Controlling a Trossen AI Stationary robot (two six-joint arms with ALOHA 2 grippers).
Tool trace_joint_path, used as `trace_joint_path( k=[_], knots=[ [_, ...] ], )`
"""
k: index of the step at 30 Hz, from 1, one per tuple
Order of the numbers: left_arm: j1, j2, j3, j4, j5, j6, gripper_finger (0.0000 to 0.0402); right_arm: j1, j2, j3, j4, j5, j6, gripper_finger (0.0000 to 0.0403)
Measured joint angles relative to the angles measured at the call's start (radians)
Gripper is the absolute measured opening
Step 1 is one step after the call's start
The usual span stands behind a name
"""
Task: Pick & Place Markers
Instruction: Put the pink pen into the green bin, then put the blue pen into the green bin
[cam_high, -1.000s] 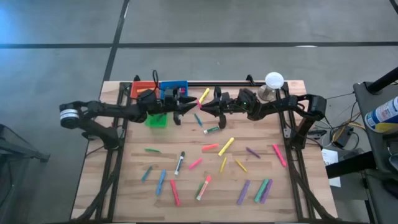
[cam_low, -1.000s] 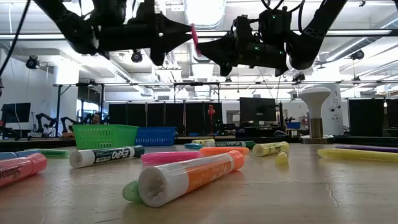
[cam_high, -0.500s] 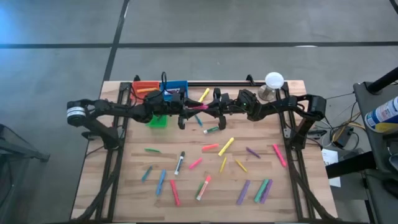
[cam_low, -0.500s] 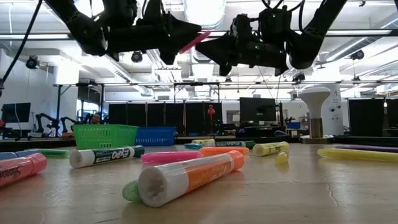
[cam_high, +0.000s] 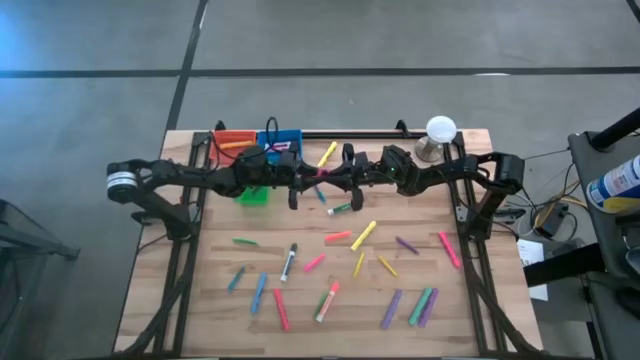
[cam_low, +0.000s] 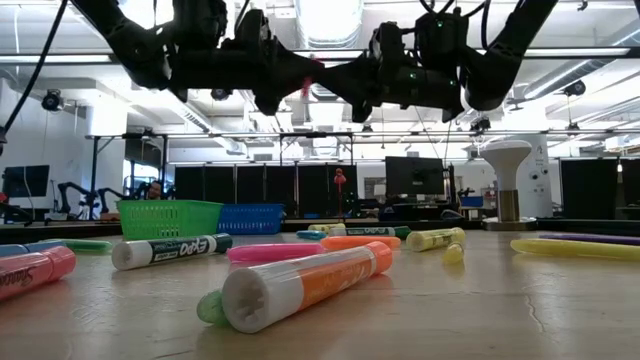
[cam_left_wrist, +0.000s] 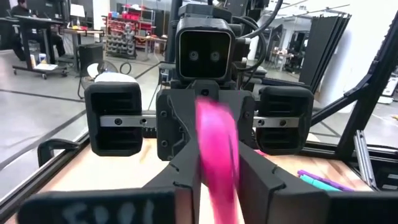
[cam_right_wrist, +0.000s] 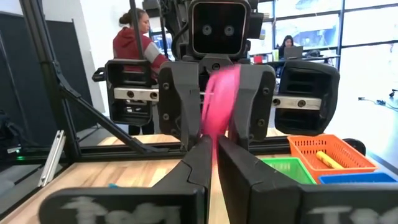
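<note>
Since one second ago the left gripper (cam_high: 303, 180) has moved in and is closing on the pink marker (cam_low: 310, 72), which the right gripper (cam_high: 333, 176) clamps, both high above the table (cam_high: 480, 310).

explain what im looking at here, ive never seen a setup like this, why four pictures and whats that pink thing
This is a robot with two dark arms over a wooden table. One picture looks straight down, one looks level from the tabletop, and two come from cameras on the arms' wrists, each facing the other arm.

The left gripper and right gripper meet tip to tip above the table. The pink thing is a pink marker between them. The right gripper is shut on it; the left gripper's fingers sit on either side of it, like a hand-over.

Many more coloured markers lie scattered on the table. Small bins stand near the far edge.
</note>
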Motion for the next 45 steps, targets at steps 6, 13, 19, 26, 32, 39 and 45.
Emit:
trace_joint_path(
  k=[6, 13, 19, 26, 32, 39, 45],
  knots=[
    [0.001, -0.011, -0.001, -0.009, -0.010, -0.005, 0.0047, 0.000, 0.000, 0.000, -0.004, 0.001, 0.006, 0.0023],
    [0.004, -0.080, -0.001, -0.161, -0.035, 0.008, 0.0041, 0.001, 0.000, 0.005, -0.074, 0.008, -0.009, 0.0020],
    [0.005, -0.126, -0.021, -0.277, -0.057, 0.027, 0.0034, -0.002, -0.011, 0.000, -0.279, 0.116, -0.133, 0.0032],
    [0.014, -0.126, -0.157, -0.088, -0.135, -0.010, 0.0002, -0.008, -0.023, 0.013, -0.645, 0.241, -0.205, 0.0099],
    [0.033, -0.123, -0.224, -0.001, -0.152, -0.059, 0.0001, -0.006, -0.005, 0.064, -0.873, 0.242, -0.228, 0.0146],
    [0.034, -0.093, -0.226, -0.026, -0.159, -0.053, 0.0045, -0.006, 0.035, 0.159, -1.057, 0.241, -0.305, 0.0172],
    [0.033, -0.085, -0.222, -0.040, -0.153, -0.029, 0.0094, -0.006, 0.122, 0.273, -1.150, 0.240, -0.323, 0.0171]
  ],
)
